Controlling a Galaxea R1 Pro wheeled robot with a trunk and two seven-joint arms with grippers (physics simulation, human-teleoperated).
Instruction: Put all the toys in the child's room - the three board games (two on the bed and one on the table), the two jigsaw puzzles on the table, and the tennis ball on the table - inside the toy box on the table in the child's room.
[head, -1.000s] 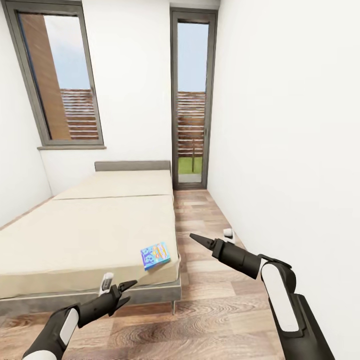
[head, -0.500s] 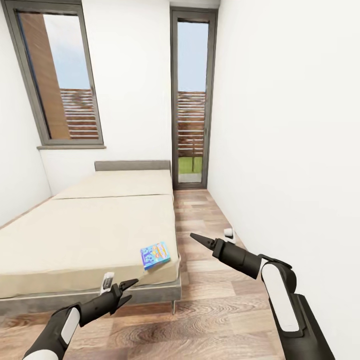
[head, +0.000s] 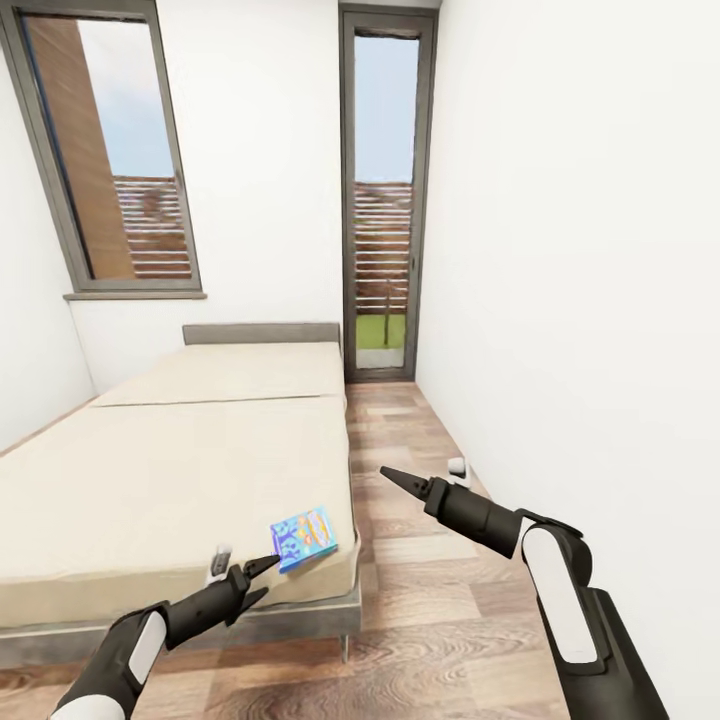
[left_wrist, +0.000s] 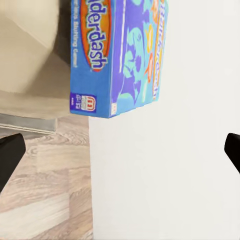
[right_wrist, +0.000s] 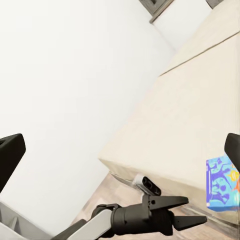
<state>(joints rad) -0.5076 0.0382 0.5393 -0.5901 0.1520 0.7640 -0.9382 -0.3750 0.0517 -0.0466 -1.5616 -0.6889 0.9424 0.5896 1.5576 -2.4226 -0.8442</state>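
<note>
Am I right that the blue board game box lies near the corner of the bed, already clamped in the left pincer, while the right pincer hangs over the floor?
Not quite. The blue board game box does lie near the bed corner, but the left pincer is open and short of it, as the head view shows. The right pincer does hang over the floor.

Two slim black-and-white robot arms with pointed black grippers

Each arm has a glossy white oval shell panel set in matte black casing (the right arm's panel is the larger in the head view), narrowing to a black cylindrical wrist; the left gripper (head: 258, 580) and right gripper (head: 397, 479) end in tapered, spike-like black fingers.
</note>
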